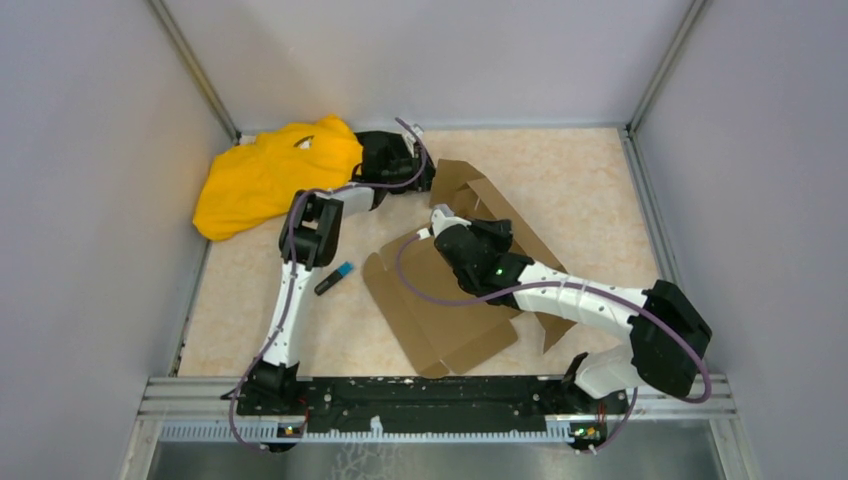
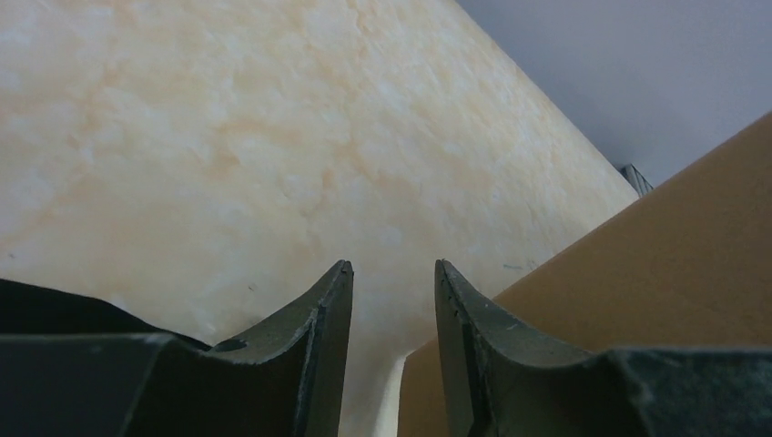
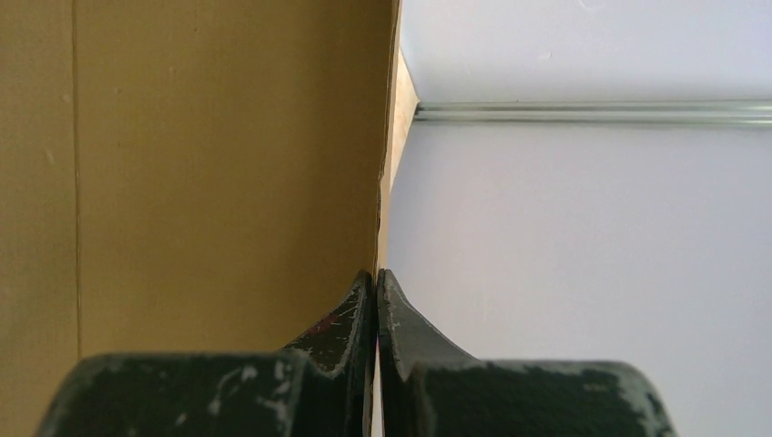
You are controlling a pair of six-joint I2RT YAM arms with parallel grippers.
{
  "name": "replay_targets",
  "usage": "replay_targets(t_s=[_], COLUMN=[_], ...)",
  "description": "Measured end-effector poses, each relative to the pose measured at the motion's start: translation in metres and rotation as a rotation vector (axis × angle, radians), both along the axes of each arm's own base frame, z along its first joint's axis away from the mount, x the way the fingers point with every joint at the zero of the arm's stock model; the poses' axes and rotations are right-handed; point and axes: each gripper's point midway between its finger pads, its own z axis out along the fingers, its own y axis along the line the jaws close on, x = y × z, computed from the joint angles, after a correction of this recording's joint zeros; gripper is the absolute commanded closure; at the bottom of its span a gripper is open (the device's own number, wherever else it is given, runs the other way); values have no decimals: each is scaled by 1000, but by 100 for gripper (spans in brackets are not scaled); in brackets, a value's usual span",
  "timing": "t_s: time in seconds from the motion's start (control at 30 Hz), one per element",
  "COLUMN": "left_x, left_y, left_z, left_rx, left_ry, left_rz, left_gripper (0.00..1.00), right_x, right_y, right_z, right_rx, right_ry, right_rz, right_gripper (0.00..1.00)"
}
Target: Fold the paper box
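While its two dark fingers (image 2: 319,319) stand partly apart with nothing between them, the left gripper (image 2: 391,269) hangs low over the table. A raised flap of the plain brown die-cut cardboard paper box (image 1: 440,320) stands just beside one finger. The right gripper (image 3: 376,273) has its fingers pressed together. The edge of a cardboard panel comes down exactly to their tips, and I cannot tell if it is pinched. The paper box lies mostly flat in the middle of the beige marbled table top (image 1: 580,180), with its far flaps lifted. Near its left side rests a small black pen-shaped thing with a blue end (image 1: 335,278). A crumpled yellow cloth (image 1: 265,175) lies in the far left corner. Plain grey walls (image 1: 430,50) close the table on three sides, with silver metal rails (image 3: 592,111) along their joints.
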Motion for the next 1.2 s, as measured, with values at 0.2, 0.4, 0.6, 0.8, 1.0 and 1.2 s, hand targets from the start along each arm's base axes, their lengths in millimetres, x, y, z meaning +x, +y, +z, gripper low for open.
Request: replay_targets(t_s=[0.2,0.4,0.6,0.8,1.0,1.2], left_x=[-28,-49,-67,-86,-98,-106], left_y=[2,7,13,18,11,2], left_z=[7,30,51,38,33,40], left_rx=[-24,-36,-49,-57,-60,-66], left_ry=[-3,-35,-88,-63,-51,-67], left_rz=[-62,-83,-88,-95,-117,-141], left_gripper=[55,54,54,54,54,54], right_x=[0,0,-5,-7,-9,-9], right_y=[1,0,5,4,0,-8], right_z=[1,1,0,-10,-13,-16], right_rx=[-1,-13,-61,-129,-132,-101], right_ry=[-2,-1,-5,-1,-8,-4], right_rz=[4,1,6,-23,-58,-79], right_gripper=[100,100,100,100,100,100])
